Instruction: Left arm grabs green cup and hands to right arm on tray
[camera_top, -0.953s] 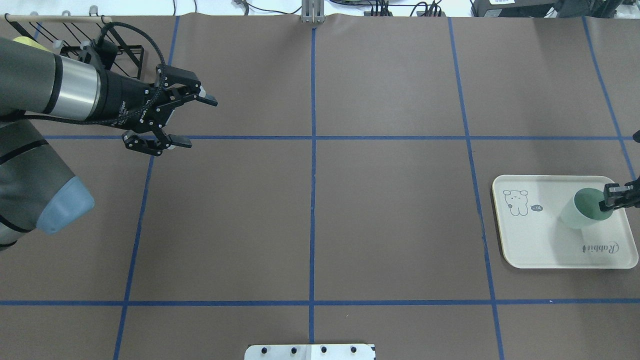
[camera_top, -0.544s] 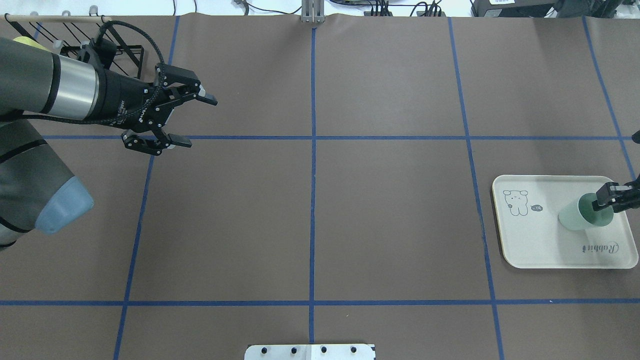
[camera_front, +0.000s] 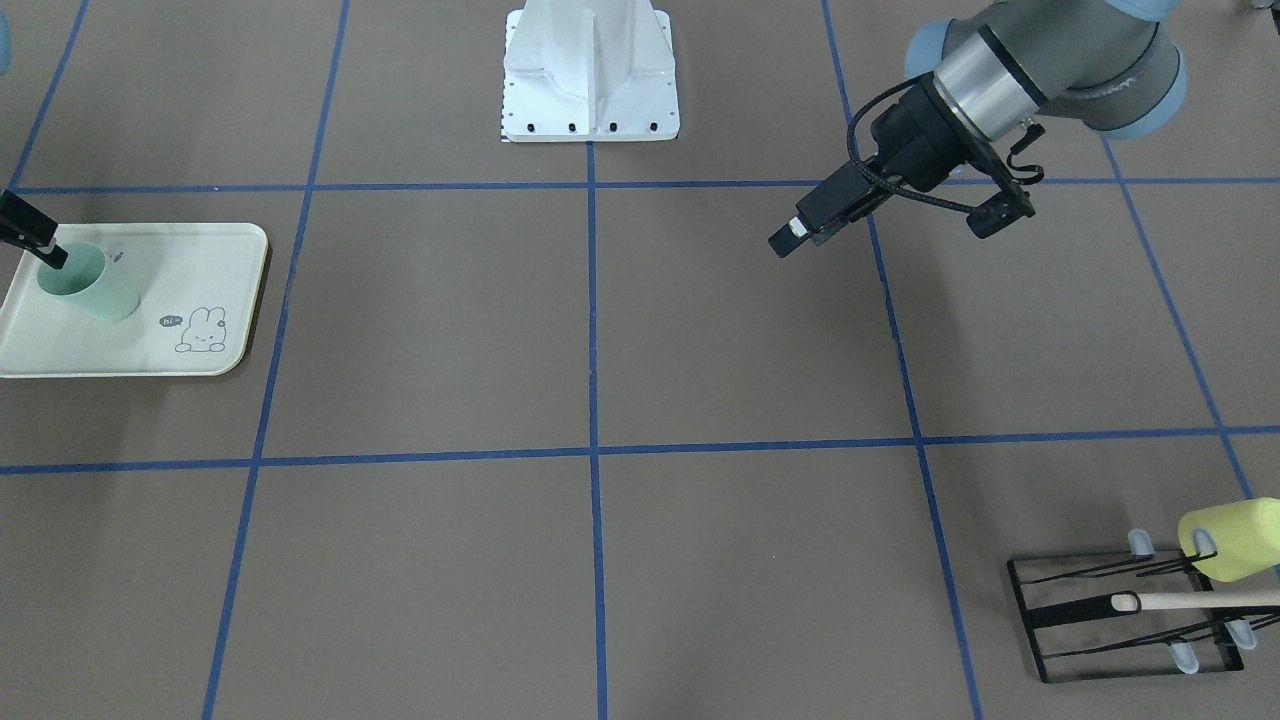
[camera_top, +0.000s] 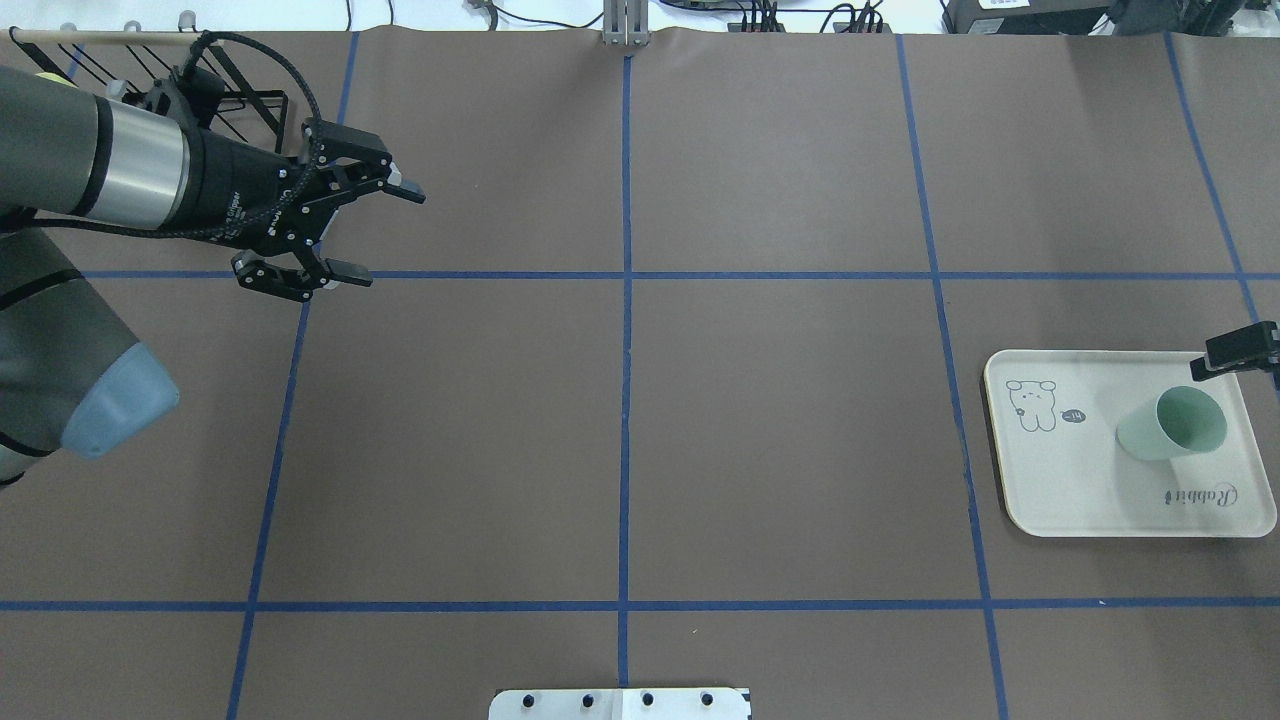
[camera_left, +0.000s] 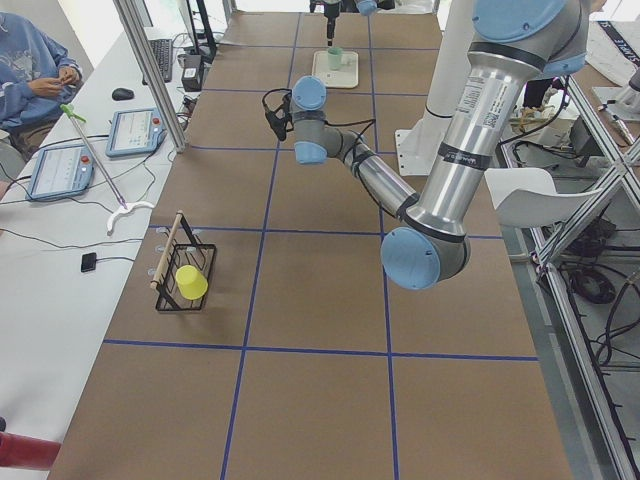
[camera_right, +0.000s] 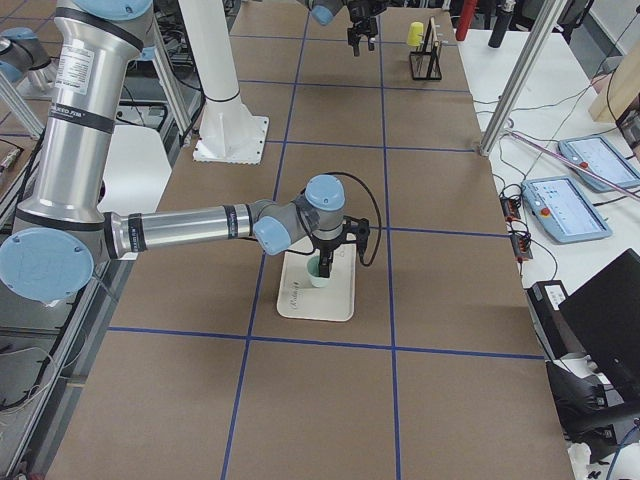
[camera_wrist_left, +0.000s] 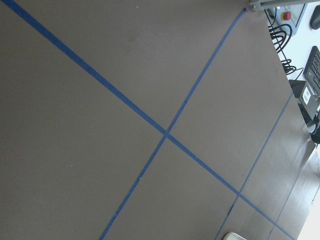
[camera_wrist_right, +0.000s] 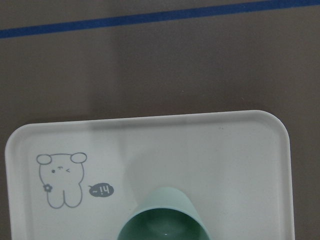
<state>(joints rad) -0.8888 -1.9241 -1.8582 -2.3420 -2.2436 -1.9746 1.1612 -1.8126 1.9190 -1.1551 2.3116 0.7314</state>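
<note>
On the cream tray (camera_top: 1060, 490), toward its edge nearest the right arm, the green cup (camera_top: 1172, 430) stands mouth up and by itself, beside the printed script and well apart from the bunny drawing. A second ago, and half a second ago too, the right pincer (camera_top: 1235, 352) sat on the cup's rim. Now, seen from overhead, its one visible finger has drawn off past the tray's far corner and no longer touches the cup. The front-facing view puts that fingertip close against the rim, so how far it has cleared is uncertain. Only one finger shows, but the right pincer is wide apart.

Far across the tabletop (camera_top: 780, 420), the left arm (camera_top: 130, 170) has eased back a little toward the black wire rack (camera_front: 1120, 620) with its yellow-green cup (camera_front: 1230, 540). The left pincer (camera_top: 388, 237) is spread wide and holds nothing.

Judging from this, the cup has been let go on the tray, the hand-over is behind us, and the task looks as good as done. What remains is for both arms to back clear without nudging the cup.
</note>
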